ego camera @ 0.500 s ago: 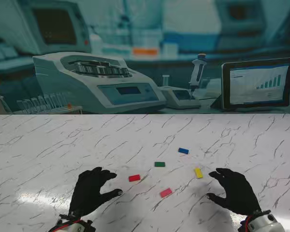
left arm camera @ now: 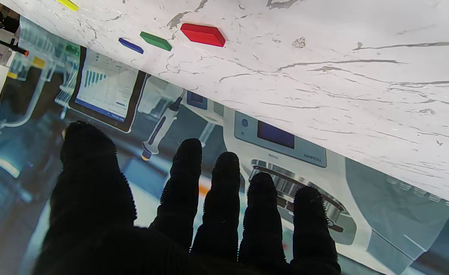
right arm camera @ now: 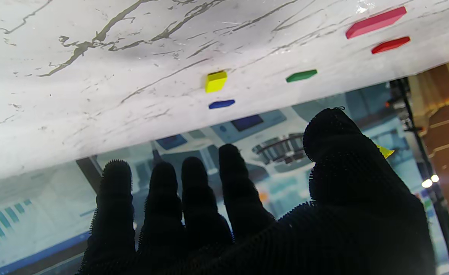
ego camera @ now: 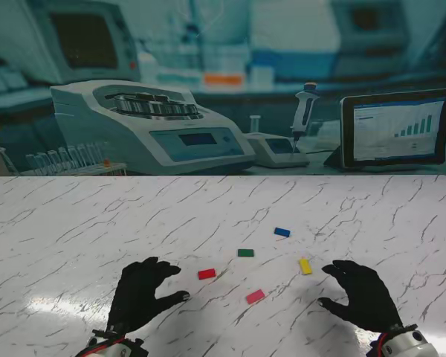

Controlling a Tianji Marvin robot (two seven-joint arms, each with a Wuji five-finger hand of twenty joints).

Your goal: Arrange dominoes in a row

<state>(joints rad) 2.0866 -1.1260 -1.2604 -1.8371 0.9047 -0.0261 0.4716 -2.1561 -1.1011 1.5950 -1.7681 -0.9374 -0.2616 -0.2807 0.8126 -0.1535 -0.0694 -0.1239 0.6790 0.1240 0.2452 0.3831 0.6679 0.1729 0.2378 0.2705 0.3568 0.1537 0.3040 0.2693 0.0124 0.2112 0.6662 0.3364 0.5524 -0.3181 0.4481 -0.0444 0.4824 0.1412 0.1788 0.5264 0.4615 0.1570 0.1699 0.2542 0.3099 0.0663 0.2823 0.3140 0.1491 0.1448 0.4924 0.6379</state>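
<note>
While lying flat and scattered on the desk (ego camera: pixel 74 223), not yet forming any row: red domino (ego camera: pixel 207 274), pink domino (ego camera: pixel 255 296), green domino (ego camera: pixel 245 253), blue domino (ego camera: pixel 282 232), yellow domino (ego camera: pixel 305 265). Sitting well apart from one another, at differing angles, in a loose arc between the two hands. Judging the task as barely begun, since no two pieces are touching or aligned.

Left hand (ego camera: pixel 140 294) hovering nearer to me than the red domino, fingers (left arm camera: pixel 188 179) spread, holding nothing; apparently standing ready for the red piece, that being nearest. Right hand (ego camera: pixel 360 291) hovering just beside the yellow domino, fingers (right arm camera: pixel 230 179) likewise spread and gripping nothing; likely placed so for the same reason.

Beyond the desk, showing only a laboratory backdrop: analyser (ego camera: pixel 149 126), pipette (ego camera: pixel 305 108), tablet (ego camera: pixel 398 128).
</note>
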